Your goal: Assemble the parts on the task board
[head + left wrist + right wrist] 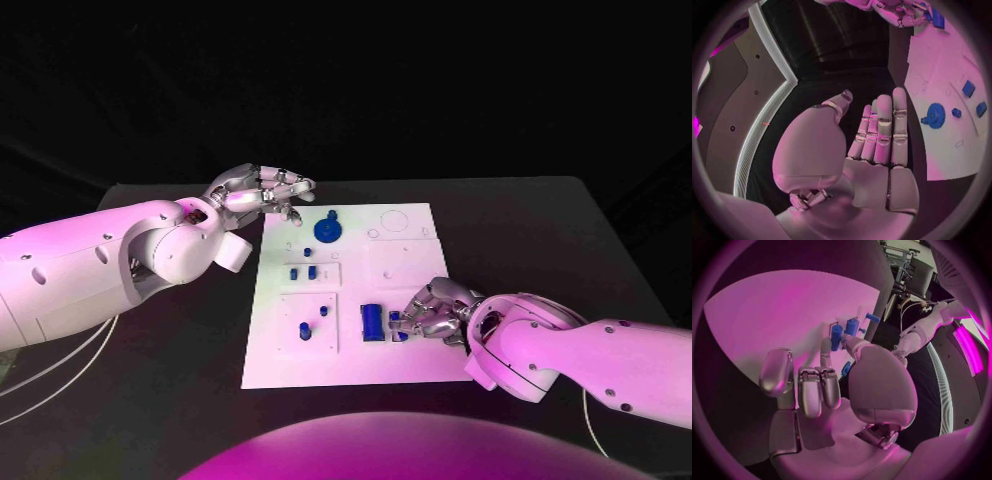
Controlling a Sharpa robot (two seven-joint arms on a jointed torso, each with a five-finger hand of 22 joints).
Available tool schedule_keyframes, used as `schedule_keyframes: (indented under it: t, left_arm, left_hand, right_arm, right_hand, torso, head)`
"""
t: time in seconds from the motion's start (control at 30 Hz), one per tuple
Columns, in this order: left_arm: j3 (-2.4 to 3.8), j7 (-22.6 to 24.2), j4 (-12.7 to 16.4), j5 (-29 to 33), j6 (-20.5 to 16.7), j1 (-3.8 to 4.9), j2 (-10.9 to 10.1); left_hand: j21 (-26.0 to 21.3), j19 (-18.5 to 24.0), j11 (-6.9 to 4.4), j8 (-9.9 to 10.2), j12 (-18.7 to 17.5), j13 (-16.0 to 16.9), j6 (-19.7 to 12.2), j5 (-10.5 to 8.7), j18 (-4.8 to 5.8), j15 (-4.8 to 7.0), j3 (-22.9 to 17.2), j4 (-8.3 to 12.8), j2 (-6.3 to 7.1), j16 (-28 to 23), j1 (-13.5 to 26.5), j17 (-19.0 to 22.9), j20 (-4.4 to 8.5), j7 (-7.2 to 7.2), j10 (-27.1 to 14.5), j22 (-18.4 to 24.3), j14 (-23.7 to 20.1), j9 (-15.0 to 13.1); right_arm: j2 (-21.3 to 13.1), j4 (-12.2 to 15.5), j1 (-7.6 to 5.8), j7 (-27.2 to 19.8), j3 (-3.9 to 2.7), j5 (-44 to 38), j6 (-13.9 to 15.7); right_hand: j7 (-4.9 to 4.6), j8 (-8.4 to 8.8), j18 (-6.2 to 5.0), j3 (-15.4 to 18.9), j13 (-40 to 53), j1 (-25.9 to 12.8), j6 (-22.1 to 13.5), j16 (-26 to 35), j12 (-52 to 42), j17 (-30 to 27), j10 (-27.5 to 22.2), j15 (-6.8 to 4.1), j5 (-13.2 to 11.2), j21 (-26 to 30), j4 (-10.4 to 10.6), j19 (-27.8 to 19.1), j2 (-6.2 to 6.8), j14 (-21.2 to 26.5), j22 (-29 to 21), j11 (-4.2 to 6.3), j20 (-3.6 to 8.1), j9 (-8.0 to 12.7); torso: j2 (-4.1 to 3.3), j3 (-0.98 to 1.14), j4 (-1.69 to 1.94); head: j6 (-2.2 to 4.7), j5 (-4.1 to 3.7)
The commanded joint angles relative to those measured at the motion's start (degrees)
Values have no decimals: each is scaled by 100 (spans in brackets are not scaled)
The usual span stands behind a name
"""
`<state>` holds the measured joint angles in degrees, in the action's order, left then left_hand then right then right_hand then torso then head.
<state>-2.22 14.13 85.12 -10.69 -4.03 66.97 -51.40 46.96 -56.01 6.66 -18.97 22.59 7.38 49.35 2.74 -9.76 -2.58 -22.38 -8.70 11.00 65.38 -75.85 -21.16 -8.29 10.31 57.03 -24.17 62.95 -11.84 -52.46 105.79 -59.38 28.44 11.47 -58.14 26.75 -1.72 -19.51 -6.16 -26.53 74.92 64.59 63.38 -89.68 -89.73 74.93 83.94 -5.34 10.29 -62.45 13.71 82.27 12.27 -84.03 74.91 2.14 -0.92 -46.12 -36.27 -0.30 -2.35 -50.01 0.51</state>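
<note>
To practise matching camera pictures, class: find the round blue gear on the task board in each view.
Head view: blue gear on the far part of the white task board, near the left hand.
Left wrist view: blue gear on the board, beyond the left hand's fingertips.
Right wrist view: I cannot make it out.
Shared landmark: the white task board.

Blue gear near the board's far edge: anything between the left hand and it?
Nothing visible. The left hand hovers off the task board's far left corner, fingers extended and holding nothing. The blue gear lies just inboard, with only bare board and black table between them.
</note>
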Motion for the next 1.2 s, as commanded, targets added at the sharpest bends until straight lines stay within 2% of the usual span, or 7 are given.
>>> schedule_keyframes:
  t: [0.03, 0.23, 0.43, 0.8, 1.03, 1.2]
  left_arm:
    - [4, 21, 13, 28, 94, 2, 8]
    - [4, 20, 14, 27, 93, 2, 6]
    - [4, 19, 14, 27, 92, 2, 3]
    - [4, 18, 14, 26, 91, 2, 3]
    - [4, 18, 12, 26, 93, 3, 1]
    - [4, 17, 7, 23, 89, 3, -1]
  left_hand:
    - [-22, -43, 0, -21, 24, 8, -26, 18, -74, -3, -7, -30, -27, 25, -10, 9, 1, -4, -40, 6, -20, 7]
    - [-22, -43, 0, -21, 24, 8, -26, 18, -74, -3, -7, -30, -27, 25, -10, 9, 1, -4, -40, 6, -20, 7]
    - [-22, -43, 0, -21, 24, 8, -26, 18, -74, -3, -7, -30, -27, 25, -10, 9, 1, -4, -40, 6, -20, 7]
    - [-22, -43, 0, -21, 24, 8, -26, 18, -74, -3, -7, -30, -27, 25, -10, 9, 1, -4, -40, 6, -20, 7]
    - [-22, -43, 0, -21, 24, 8, -26, 18, -74, -3, -7, -30, -27, 25, -10, 9, 1, -4, -40, 6, -20, 7]
    - [-22, -43, 0, -21, 24, 8, -26, 18, -74, -3, -7, -30, -27, 25, -10, 9, 1, -4, -40, 6, -20, 7]
  right_arm:
    - [7, -8, 8, 35, 2, -12, -94]
    - [10, -9, 9, 27, 2, -12, -89]
    - [17, -9, 9, 12, 2, -13, -85]
    - [18, -19, 10, 3, 2, -36, -75]
    - [-56, 16, 10, -33, 2, -73, -156]
    - [-140, 48, 10, -113, 2, -56, -492]
  right_hand:
    - [19, -11, 101, 53, 1508, -87, 45, -32, -27, 1507, 606, -38, 1, 20, 31, 15, -16, -597, 322, 36, 26, -3]
    - [22, -27, 100, 161, 1508, -211, 56, -32, -27, 1507, 606, -41, 3, 34, 150, 16, -57, -597, 324, 39, 30, -36]
    - [20, -44, 101, 340, 1508, -359, 67, -32, -27, 1507, 606, -41, -14, 42, 263, 19, -38, -597, 328, 38, 32, -70]
    - [33, -46, 101, 743, 1508, -724, 60, -32, -27, 1507, 606, -48, -9, 61, 305, 26, -95, -597, 340, 48, 37, -117]
    - [41, -47, 100, 799, 1508, -655, 57, -32, -27, 1507, 606, -52, -1, 68, 274, 26, -75, -597, 341, 54, 40, -129]
    - [46, -53, 96, 905, 1508, -375, 56, -32, -27, 1507, 606, -59, 3, 99, 238, 22, -21, -597, 340, 60, 46, -155]
  torso:
    - [3, -5, 2]
    - [1, -6, 1]
    - [0, -4, 2]
    - [3, -4, -1]
    - [5, -2, -1]
    - [6, -5, -7]
  head:
    - [1, -1]
    - [1, 2]
    - [1, 13]
    - [1, 6]
    - [1, 3]
    - [1, 6]
